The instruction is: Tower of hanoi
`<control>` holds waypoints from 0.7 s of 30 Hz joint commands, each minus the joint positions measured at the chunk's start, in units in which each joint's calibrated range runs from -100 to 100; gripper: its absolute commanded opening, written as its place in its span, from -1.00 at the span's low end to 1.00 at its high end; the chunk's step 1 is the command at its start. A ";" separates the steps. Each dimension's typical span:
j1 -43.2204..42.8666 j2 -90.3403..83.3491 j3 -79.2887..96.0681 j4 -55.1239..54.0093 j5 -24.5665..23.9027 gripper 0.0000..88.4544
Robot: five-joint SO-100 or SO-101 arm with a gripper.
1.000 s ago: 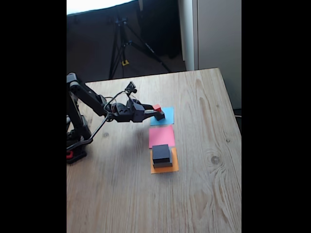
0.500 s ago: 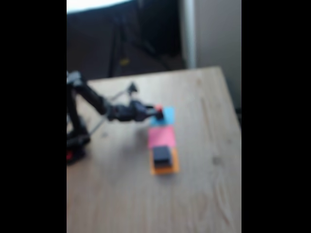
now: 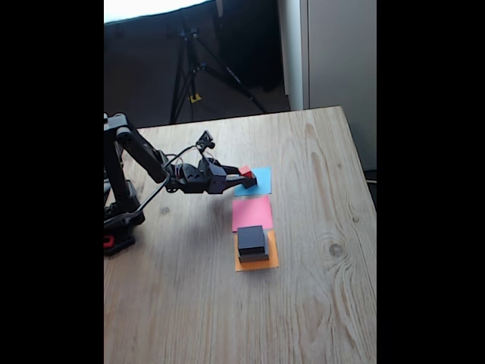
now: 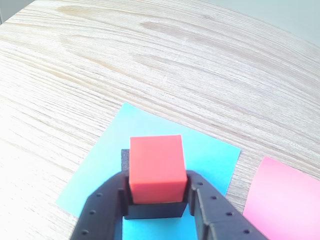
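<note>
Beside pink paper [image 4: 287, 200], pincer [image 4: 156, 192] flanking red cube [image 4: 155, 167]

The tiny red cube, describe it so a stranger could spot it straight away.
On the wooden table, find the blue paper square. Above it the gripper has its fingers around the tiny red cube, the only red block, on top of a small black cube.

wooden table [image 3: 318, 303], light grain with a knot | blue paper square [image 4: 165, 135], pink paper square [image 3: 251, 212], orange paper square [image 3: 258, 264] in a row on it | tripod [image 3: 193, 68] on the dark floor behind | pale wall panel [image 3: 337, 53]
</note>
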 commanded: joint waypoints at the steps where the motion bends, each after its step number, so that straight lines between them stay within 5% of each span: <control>1: -0.31 -1.99 -0.41 -0.98 1.04 -0.81; 21: 0.53 -1.61 -1.13 -2.60 0.71 -0.59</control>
